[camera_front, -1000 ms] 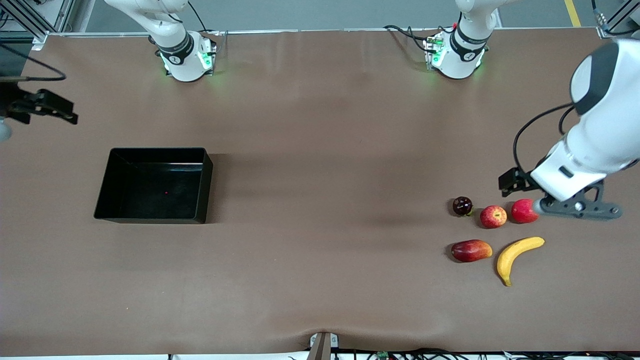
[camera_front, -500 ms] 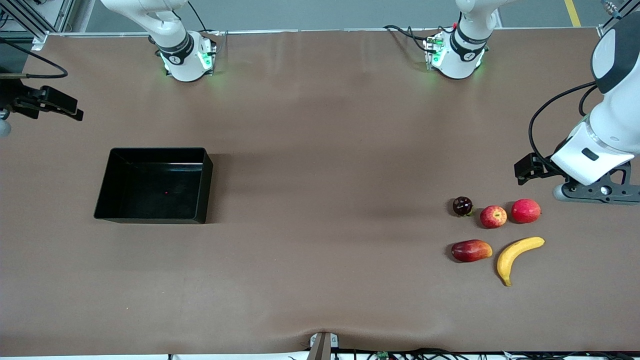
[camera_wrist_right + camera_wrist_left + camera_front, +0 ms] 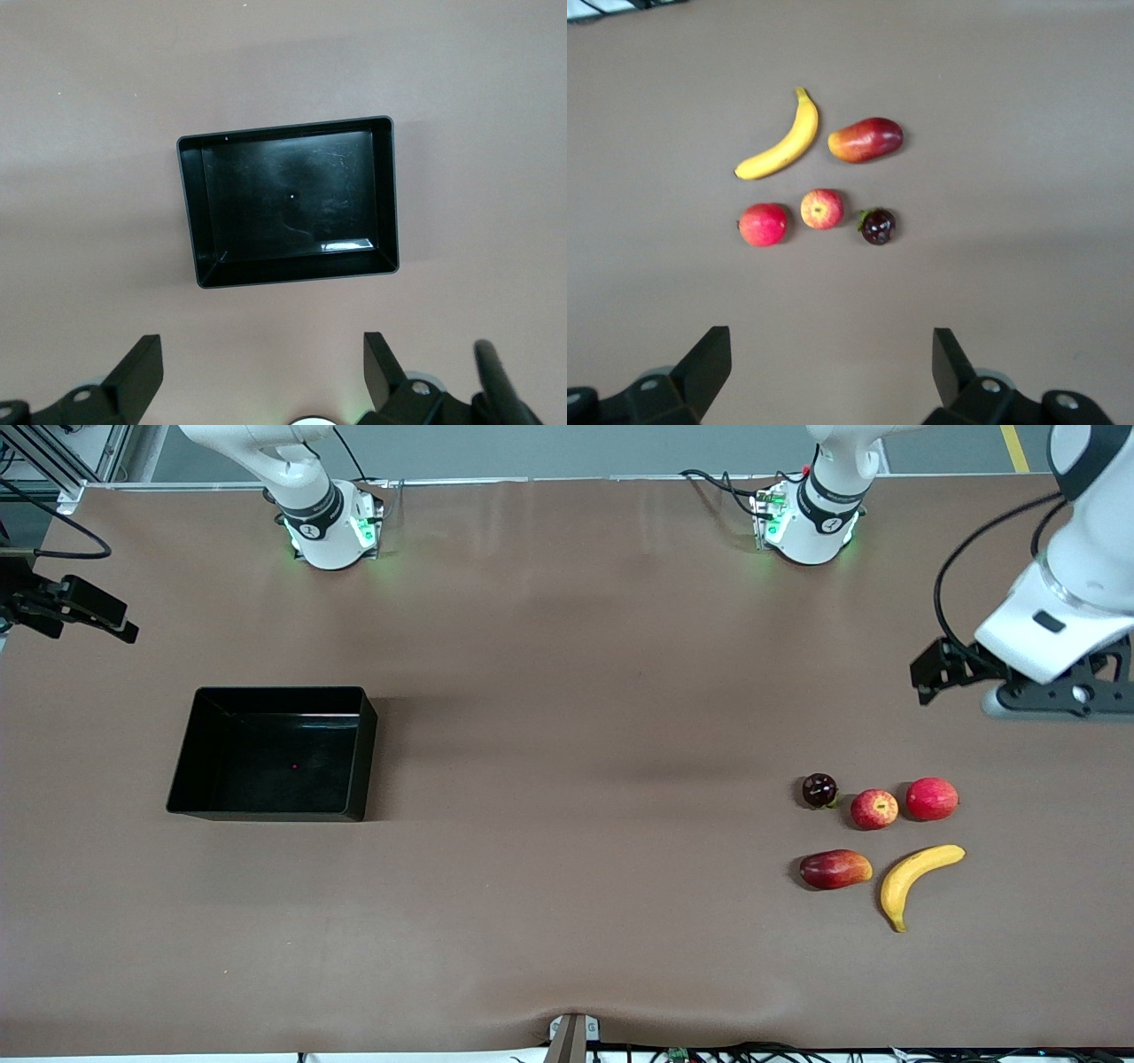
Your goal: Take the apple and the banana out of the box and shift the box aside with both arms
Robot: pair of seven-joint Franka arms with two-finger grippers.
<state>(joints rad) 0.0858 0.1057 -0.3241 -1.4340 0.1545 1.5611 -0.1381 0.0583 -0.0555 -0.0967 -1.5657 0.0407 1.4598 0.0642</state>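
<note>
The yellow banana (image 3: 917, 877) lies toward the left arm's end of the table, beside a red-orange mango (image 3: 834, 869). The red apple with yellow streaks (image 3: 874, 809) sits a little farther from the front camera, between a plain red fruit (image 3: 932, 799) and a dark plum-like fruit (image 3: 819, 790). The black tray (image 3: 275, 757) stands empty toward the right arm's end. My left gripper (image 3: 831, 372) is open and empty, high over bare table short of the fruits; the banana (image 3: 782, 142) and apple (image 3: 822, 209) show below it. My right gripper (image 3: 263, 376) is open and empty, over bare table beside the tray (image 3: 292, 202).
The brown table cloth runs between the tray and the fruits. The two arm bases (image 3: 332, 527) (image 3: 806, 522) stand along the table's edge farthest from the front camera. The left arm's hand (image 3: 1054, 691) hangs over the table's end, up from the plain red fruit.
My left gripper has lifted away from the plain red fruit and drawn back toward the bases, empty. The fruits and the tray have not moved. The right arm has shifted only slightly.
</note>
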